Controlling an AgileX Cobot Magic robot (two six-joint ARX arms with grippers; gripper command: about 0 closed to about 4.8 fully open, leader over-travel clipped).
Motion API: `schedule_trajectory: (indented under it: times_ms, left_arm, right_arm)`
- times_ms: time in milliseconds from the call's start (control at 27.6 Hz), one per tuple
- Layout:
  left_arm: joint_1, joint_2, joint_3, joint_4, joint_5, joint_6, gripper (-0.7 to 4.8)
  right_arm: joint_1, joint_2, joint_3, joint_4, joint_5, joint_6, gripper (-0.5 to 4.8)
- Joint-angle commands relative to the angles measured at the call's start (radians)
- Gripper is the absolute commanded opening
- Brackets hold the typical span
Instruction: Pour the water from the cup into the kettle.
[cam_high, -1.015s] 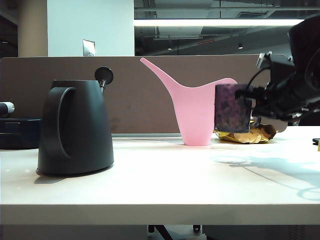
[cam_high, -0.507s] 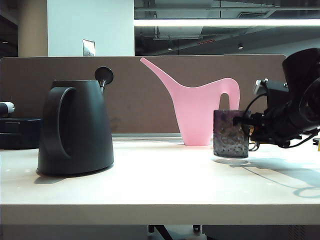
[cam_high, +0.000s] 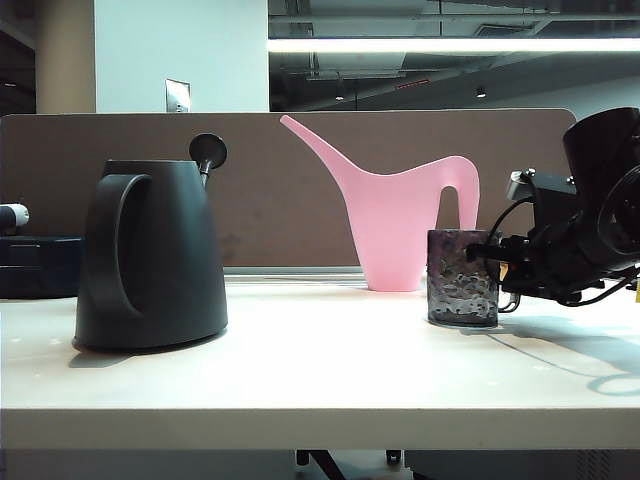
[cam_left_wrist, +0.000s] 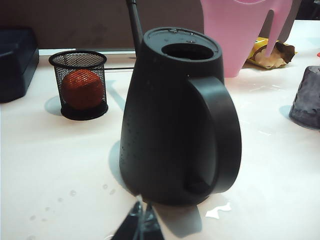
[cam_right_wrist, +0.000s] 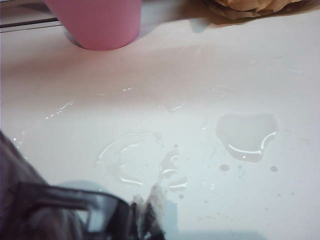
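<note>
The right gripper (cam_high: 492, 252) sits low on the right side of the table (cam_high: 320, 370), clamped tight on the thin handle of the cup (cam_high: 462, 277). The cup is upright with its base down on the tabletop, just in front of the pink watering can (cam_high: 395, 215). In the right wrist view the cup (cam_right_wrist: 30, 205) shows as a dark blur in the corner, with puddles of water (cam_right_wrist: 247, 132) spread over the table past it.

Left gripper (cam_left_wrist: 141, 223) is only a pair of dark tips at the edge of the left wrist view, close together, so I honestly can't tell if it's shut or not. It's hovering well above the table, short of the kettle (cam_left_wrist: 177, 117), which stands upright on the left side of the table, well apart from the cup. Beyond the kettle there's a black mesh cup (cam_left_wrist: 80, 85) with an orange ball (cam_left_wrist: 82, 89) inside. A yellow snack bag (cam_left_wrist: 267, 52) lies behind the watering can.
</note>
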Motion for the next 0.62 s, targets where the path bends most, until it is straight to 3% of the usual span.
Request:
schedule_trajectory:
  times_ms: [36,72,109,181,616]
  left_arm:
    - [0.0,0.001,0.002,0.006,0.002,-0.003,-0.05]
    - [0.0,0.001,0.002,0.006,0.002,-0.003,-0.05]
    - [0.0,0.001,0.002,0.006,0.002,-0.003,-0.05]
    - [0.0,0.001,0.002,0.006,0.002,-0.003,-0.05]
    - [0.0,0.001,0.002,0.007,0.002,-0.003,-0.05]
  right_arm:
    - [0.001,0.0,0.002,-0.005,-0.002,0.004,0.02]
    - [0.001,0.0,0.002,-0.012,-0.002,0.004,0.23]
    - [0.001,-0.001,0.002,-0.023,-0.002,0.004,0.79]
    - [0.001,-0.002,0.002,-0.024,-0.002,0.004,1.14]
    - [0.001,-0.099,0.001,-0.158,-0.002,-0.003,1.18]
